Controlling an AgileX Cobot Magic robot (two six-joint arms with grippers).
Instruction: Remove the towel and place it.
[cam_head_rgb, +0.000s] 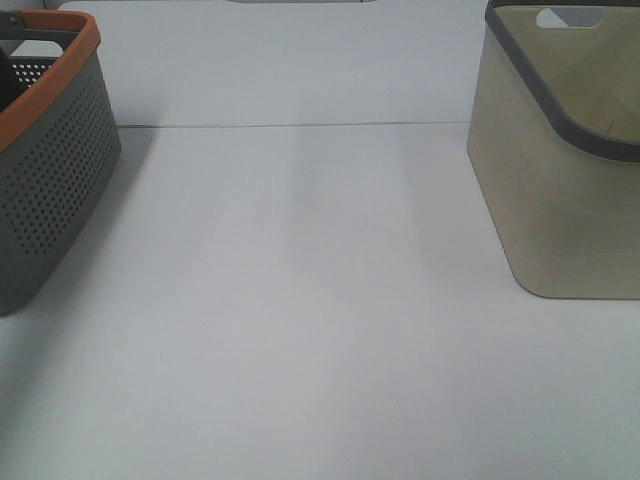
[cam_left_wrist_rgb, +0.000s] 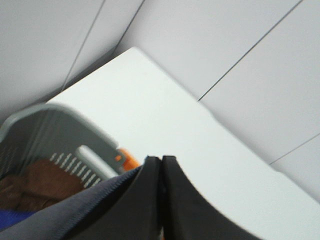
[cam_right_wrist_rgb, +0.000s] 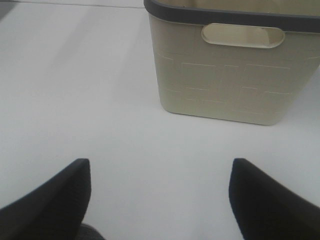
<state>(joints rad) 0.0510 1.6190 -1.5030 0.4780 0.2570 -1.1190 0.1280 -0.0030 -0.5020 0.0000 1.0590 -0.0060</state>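
In the left wrist view the towel (cam_left_wrist_rgb: 67, 215) is a dark grey cloth with a stitched hem, hanging from my left gripper (cam_left_wrist_rgb: 161, 161). That gripper's fingers are pressed together on the towel's edge, above the grey basket (cam_left_wrist_rgb: 35, 117). The exterior high view shows a dark part of the towel at the far left edge, but neither gripper. My right gripper (cam_right_wrist_rgb: 161, 167) stands wide open over the bare table with nothing between its fingers, facing the beige basket (cam_right_wrist_rgb: 225, 85).
The grey perforated basket with an orange rim (cam_head_rgb: 50, 170) stands at the far left and holds a brown cloth (cam_left_wrist_rgb: 45, 182) and something blue (cam_left_wrist_rgb: 12, 217). The beige basket with a grey rim (cam_head_rgb: 560, 190) stands at the right. A white table (cam_head_rgb: 300, 300) lies between them.
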